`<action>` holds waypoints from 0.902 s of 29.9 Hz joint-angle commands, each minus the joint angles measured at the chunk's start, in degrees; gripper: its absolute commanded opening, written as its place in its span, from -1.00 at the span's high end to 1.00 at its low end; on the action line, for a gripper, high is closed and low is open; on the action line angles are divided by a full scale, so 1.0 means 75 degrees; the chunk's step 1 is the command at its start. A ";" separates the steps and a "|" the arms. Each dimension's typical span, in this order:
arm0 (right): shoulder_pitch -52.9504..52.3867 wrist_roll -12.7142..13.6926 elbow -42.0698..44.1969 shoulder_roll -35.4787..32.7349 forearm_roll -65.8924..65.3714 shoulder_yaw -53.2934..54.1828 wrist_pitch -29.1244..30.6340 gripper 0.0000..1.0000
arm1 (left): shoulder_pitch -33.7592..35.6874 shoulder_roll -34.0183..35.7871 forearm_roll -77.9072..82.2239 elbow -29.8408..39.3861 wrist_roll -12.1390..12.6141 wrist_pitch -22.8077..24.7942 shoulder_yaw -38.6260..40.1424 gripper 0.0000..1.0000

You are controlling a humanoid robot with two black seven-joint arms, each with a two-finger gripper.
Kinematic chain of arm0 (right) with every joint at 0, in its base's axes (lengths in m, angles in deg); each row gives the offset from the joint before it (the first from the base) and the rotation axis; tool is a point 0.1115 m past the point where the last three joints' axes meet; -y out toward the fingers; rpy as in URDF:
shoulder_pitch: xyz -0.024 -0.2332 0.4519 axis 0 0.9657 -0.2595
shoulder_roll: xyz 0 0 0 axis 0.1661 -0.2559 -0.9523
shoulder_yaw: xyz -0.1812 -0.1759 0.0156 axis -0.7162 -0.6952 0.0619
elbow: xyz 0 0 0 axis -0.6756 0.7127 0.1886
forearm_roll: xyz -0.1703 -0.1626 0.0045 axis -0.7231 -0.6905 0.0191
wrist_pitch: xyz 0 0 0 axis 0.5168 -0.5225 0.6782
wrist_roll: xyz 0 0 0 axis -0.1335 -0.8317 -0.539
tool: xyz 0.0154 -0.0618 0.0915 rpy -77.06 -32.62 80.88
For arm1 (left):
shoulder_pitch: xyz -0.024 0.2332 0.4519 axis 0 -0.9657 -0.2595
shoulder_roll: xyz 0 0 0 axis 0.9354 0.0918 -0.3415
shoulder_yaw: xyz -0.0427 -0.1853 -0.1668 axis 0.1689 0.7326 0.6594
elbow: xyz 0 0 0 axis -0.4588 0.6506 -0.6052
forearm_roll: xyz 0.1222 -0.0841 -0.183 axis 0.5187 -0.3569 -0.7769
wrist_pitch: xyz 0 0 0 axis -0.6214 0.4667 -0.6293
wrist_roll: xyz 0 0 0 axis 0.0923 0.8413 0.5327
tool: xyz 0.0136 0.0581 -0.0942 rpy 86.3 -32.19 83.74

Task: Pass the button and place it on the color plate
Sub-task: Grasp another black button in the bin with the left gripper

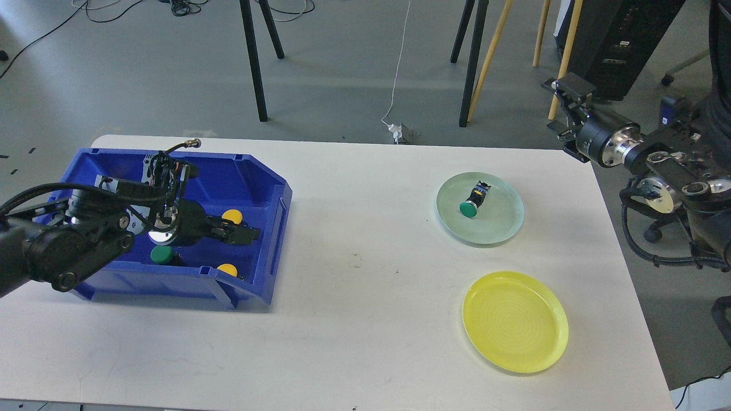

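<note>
White table [354,297], left tool [243,233] inside blue bin [268,228], right tool [562,105] beyond the edge.

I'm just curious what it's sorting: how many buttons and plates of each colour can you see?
Yellow buttons: 2, in the blue bin — and
Green buttons: 2 — one in the bin, one on the green plate
Green plates: 1
Yellow plates: 1
Total: 6

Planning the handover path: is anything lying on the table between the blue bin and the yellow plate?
Nothing visible does. The white table is bare between the blue plastic bin and the empty round yellow plate.
</note>
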 commanded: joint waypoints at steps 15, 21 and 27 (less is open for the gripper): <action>-0.0011 0.0000 -0.0004 0.0038 0.0007 -0.0002 0.0000 -0.97 | 0.0167 -0.0673 0.0070 -0.0791 -0.0035 0.0001 -0.0038 -0.62; -0.0011 0.0000 -0.0015 0.0062 0.0007 -0.0002 -0.0012 -0.97 | 0.0190 -0.0638 0.0070 -0.0791 -0.0105 0.0001 -0.0038 -0.01; 0.0001 0.0000 -0.0015 0.0074 0.0007 -0.0014 -0.0035 -0.97 | 0.0191 -0.0602 0.0058 -0.0791 -0.0105 0.0001 -0.0038 0.35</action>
